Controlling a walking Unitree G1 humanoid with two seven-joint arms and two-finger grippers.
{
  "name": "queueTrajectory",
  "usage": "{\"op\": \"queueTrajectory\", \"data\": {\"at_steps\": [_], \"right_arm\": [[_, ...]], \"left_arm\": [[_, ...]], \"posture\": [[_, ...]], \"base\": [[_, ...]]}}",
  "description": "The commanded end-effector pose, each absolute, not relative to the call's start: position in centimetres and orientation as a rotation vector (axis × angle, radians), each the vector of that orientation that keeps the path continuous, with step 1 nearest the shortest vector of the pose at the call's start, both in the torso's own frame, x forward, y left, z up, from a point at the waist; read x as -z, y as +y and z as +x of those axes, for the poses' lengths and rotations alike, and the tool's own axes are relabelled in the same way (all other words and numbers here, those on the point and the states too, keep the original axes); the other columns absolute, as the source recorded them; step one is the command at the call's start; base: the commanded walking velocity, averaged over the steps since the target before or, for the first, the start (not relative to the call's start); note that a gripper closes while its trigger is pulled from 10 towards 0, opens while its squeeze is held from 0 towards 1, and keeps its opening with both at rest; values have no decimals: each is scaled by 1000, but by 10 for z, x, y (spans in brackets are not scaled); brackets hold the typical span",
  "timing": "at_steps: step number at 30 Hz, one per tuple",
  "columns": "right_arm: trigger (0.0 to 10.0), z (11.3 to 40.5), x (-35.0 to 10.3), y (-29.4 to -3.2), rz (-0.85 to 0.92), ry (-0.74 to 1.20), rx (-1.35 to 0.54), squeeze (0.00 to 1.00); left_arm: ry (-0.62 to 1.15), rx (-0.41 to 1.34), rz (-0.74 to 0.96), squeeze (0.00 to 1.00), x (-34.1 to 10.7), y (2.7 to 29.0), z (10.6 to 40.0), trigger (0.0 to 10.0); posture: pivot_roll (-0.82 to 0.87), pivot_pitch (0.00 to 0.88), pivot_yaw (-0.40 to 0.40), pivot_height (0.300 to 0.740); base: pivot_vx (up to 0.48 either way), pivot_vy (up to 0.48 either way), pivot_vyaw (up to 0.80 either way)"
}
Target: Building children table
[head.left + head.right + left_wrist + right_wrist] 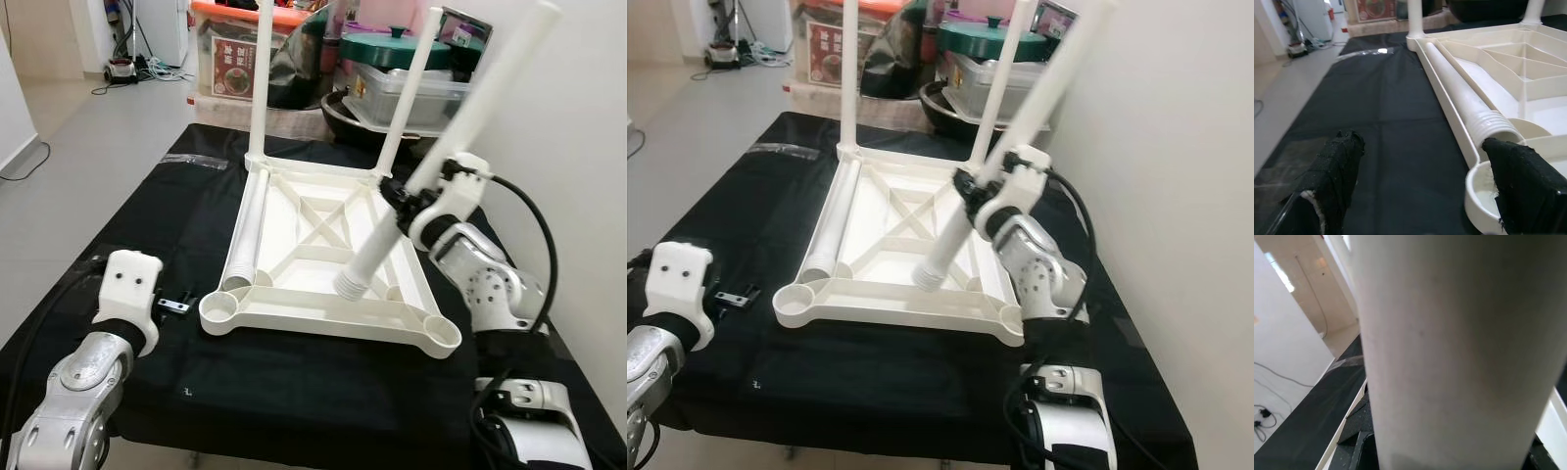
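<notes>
Our right jaws (400,199) pinch a tilted third leg (431,162); next its threaded end must reach the near-right socket (441,336). Left jaws (1420,181) spread beside the spare leg (1462,100).

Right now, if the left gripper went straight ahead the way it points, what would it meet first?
Probably the black cloth between its open fingers, with the white plastic table frame's round corner socket and the loose white ribbed leg just beside; depth is unclear.

Both upright legs (259,78) run off the top edge—the held leg (1449,352) (close, blurred) hides the right gripper's fingers.
</notes>
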State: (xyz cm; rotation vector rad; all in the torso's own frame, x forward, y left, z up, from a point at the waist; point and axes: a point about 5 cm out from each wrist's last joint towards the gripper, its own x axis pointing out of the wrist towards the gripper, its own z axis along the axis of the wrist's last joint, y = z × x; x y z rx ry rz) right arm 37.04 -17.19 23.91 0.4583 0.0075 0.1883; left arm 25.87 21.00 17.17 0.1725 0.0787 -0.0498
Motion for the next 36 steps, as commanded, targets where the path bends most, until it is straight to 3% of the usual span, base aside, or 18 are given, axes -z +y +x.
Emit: {"op": "queueTrajectory", "data": {"at_steps": [1, 10, 21, 26, 36], "right_arm": [[10000, 372, -248, -177, 458, -19, -165, 0], [10000, 378, -257, -175, 551, -20, -174, 0], [10000, 375, -260, -168, 542, -75, -191, 0], [10000, 370, -255, -167, 428, -100, -177, 0], [10000, 363, -260, -162, 394, -192, -228, 0]], "left_arm": [[95, 70, 156, 0, -169, 203, 260, 10000], [69, 60, 89, 0, -175, 204, 260, 10000], [70, 79, 114, 0, -177, 201, 261, 10000], [54, 79, 51, 0, -179, 200, 264, 10000], [-63, 161, 3, 0, -189, 192, 258, 10000]], "posture": [[110, 0, -160, 740], [108, 0, -163, 740], [109, 0, -162, 740], [104, 0, -157, 740], [105, 0, -160, 740]], "base": [[0, 0, 0], [0, 0, 0], [0, 0, 0], [0, 0, 0], [0, 0, 0]]}}
